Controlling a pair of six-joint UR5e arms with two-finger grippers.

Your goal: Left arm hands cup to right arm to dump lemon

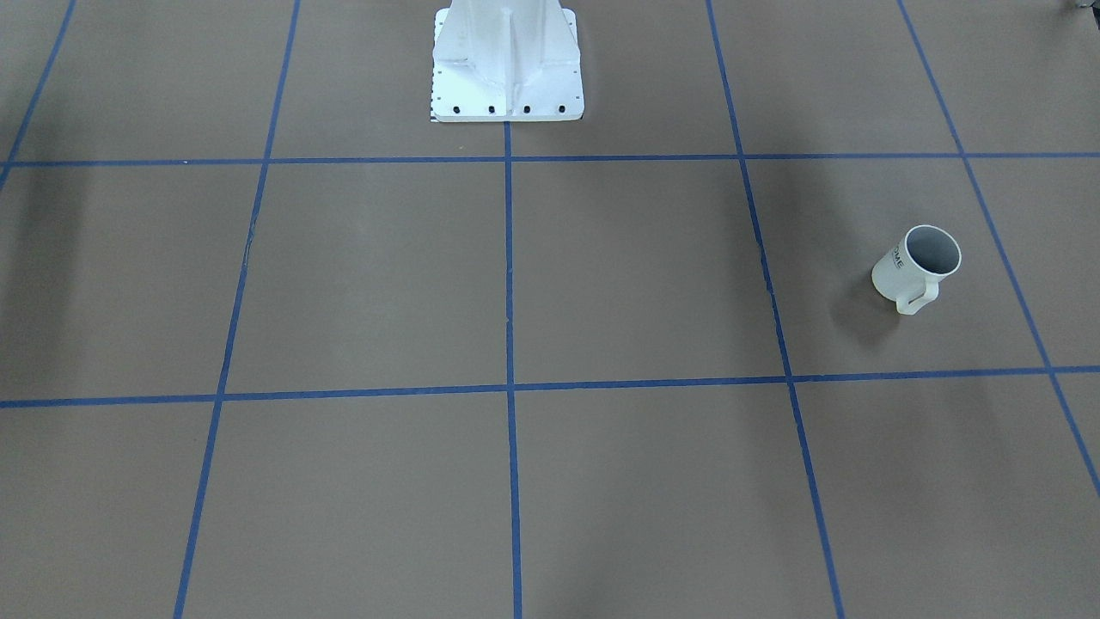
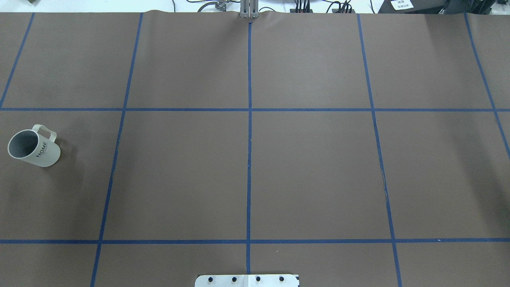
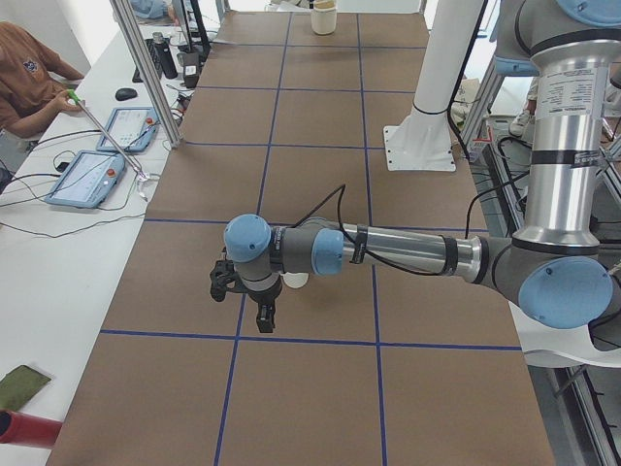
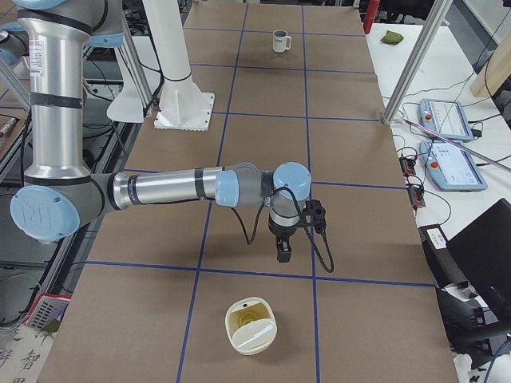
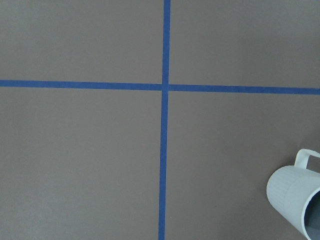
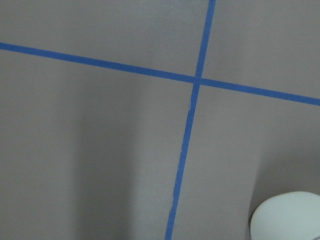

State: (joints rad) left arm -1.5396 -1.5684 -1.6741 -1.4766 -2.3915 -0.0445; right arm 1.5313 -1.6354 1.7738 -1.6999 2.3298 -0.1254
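Cup (image 3: 297, 281) mostly behind left arm (image 3: 408, 254)

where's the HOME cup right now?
Overhead view: the cup stands at the far left, on the robot's left side, in the middle row of blue tape squares, its handle pointing away from the robot.

The brown-papered table (image 2: 310, 171), gridded with blue tape (image 2: 249, 159), bears a white pedestal (image 1: 507, 77), a cream HOME mug (image 2: 34, 148) standing near the left gripper (image 3: 263, 318), and a cream bowl (image 4: 255, 341) near the right gripper (image 4: 283, 254).
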